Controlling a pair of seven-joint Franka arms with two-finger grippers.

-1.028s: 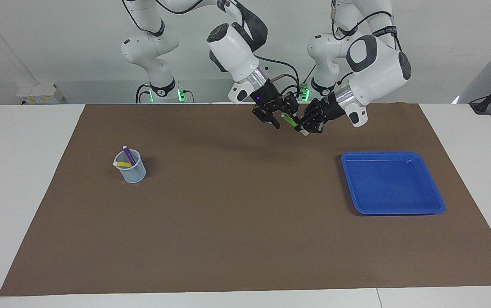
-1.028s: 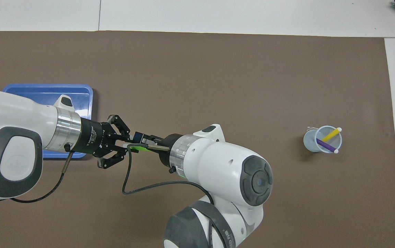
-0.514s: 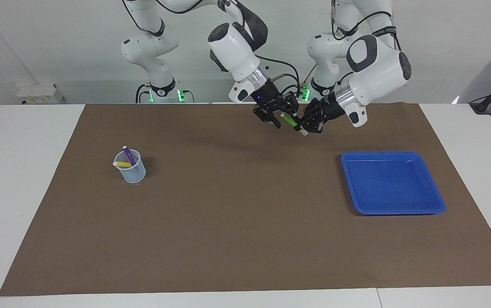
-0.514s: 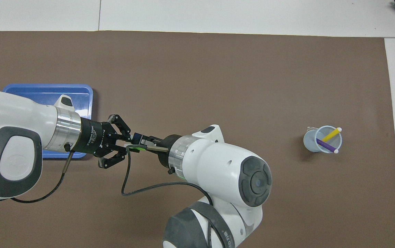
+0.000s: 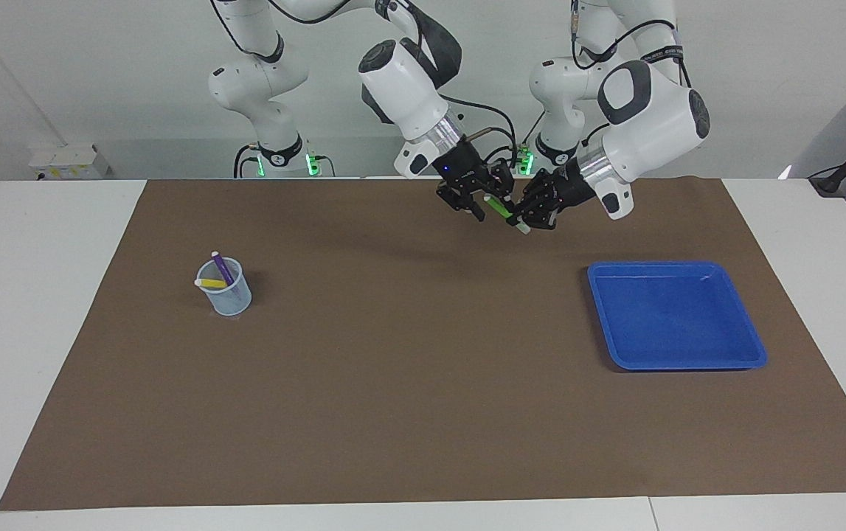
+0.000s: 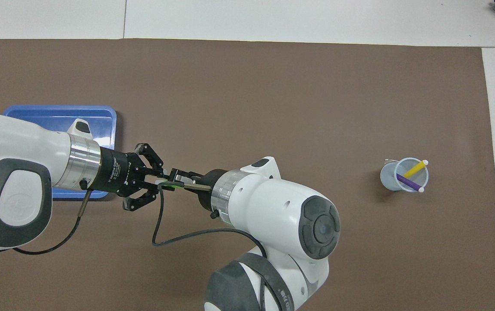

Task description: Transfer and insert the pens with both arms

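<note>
A green pen [image 5: 499, 208] [image 6: 171, 185] hangs in the air over the mat, close to the robots, with my left gripper [image 5: 523, 219] [image 6: 157, 183] shut on its pale cap end. My right gripper [image 5: 487, 200] [image 6: 179, 180] faces it. Its fingers stand on either side of the pen's green end with a gap still showing. A yellow pen [image 5: 210, 283] [image 6: 415, 168] and a purple pen [image 5: 222, 267] [image 6: 408, 182] lean in a clear cup [image 5: 229, 296] [image 6: 392, 178] toward the right arm's end of the table.
A blue tray [image 5: 677, 317] [image 6: 57, 113] lies on the brown mat [image 5: 408, 383] toward the left arm's end. A black cable [image 6: 161, 233] loops under the right wrist.
The right gripper's fingers have drawn closer together around the green pen's free end. Both arms and the pen have hardly shifted.
</note>
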